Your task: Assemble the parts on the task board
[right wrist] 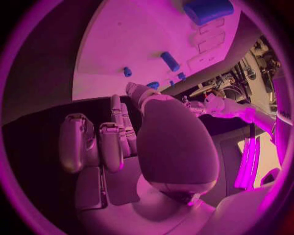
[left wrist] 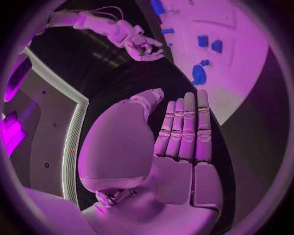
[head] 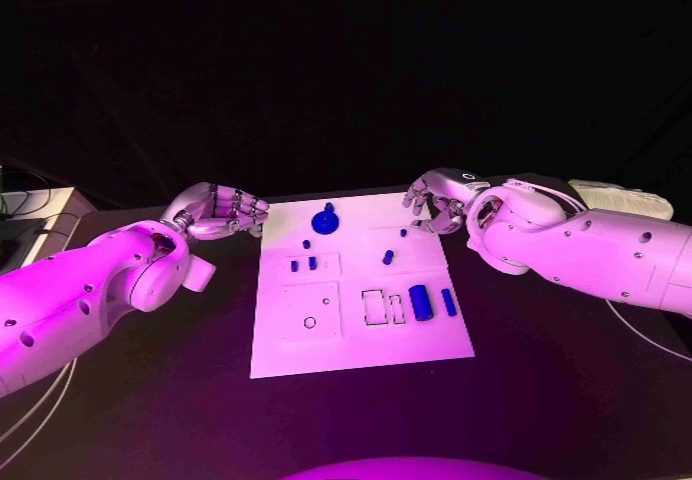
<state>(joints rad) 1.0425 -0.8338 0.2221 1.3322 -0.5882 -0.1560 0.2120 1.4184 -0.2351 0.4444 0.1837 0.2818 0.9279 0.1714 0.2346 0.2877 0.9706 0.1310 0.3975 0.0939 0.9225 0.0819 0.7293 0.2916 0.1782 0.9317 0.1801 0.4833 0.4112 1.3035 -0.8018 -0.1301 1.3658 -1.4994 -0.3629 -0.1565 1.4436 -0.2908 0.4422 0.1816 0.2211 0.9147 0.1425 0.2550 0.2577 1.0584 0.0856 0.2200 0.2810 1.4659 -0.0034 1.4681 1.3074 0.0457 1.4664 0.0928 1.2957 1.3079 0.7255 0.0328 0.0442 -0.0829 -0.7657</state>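
Note:
The white task board (head: 361, 330) lies in the middle of the black table. On it are a round blue part (head: 326, 220) at the far edge, several small blue pegs such as one (head: 388, 257), and a long blue block (head: 421, 302) beside a thinner blue piece (head: 449, 301). My left hand (head: 219, 210) hovers just off the board's far left corner; its fingers (left wrist: 183, 127) are straight and hold nothing. My right hand (head: 437, 200) hangs at the far right corner, fingers (right wrist: 113, 142) loosely bent, with nothing in it. The board (right wrist: 134, 44) and the block (right wrist: 208, 10) lie nearer to me.
A folded white cloth (head: 620, 198) sits behind my right arm at the table's far right. Pale equipment (head: 36, 215) stands off the table's left side. A thin cable (head: 642, 335) trails across the table under my right arm.

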